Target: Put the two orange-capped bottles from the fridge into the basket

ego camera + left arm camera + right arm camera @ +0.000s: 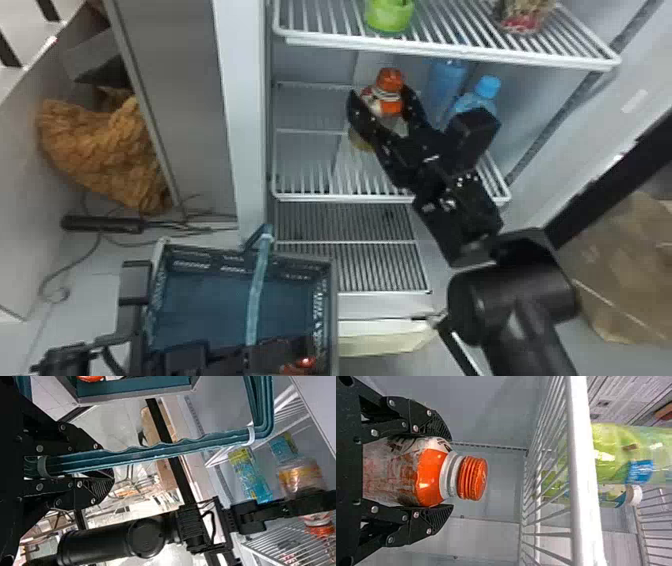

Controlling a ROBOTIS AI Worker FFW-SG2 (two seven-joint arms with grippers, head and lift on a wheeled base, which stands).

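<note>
Step in hand: grasping an orange-capped bottle [429, 477], by the look of it; you seem ready to take it out.
Right end effector [452, 473]: pinching that bottle's sides below its cap.
Bottle: upright inside the fridge, above the lower shelf [345, 198]; you can't tell whether it touches.
Left end effector [106, 464]: closed on the basket handle [158, 451].
Basket [334, 300]: something orange [90, 377] inside, perhaps the other bottle.
Next move: draw the bottle out below the upper shelf [450, 52], then over the basket.
</note>
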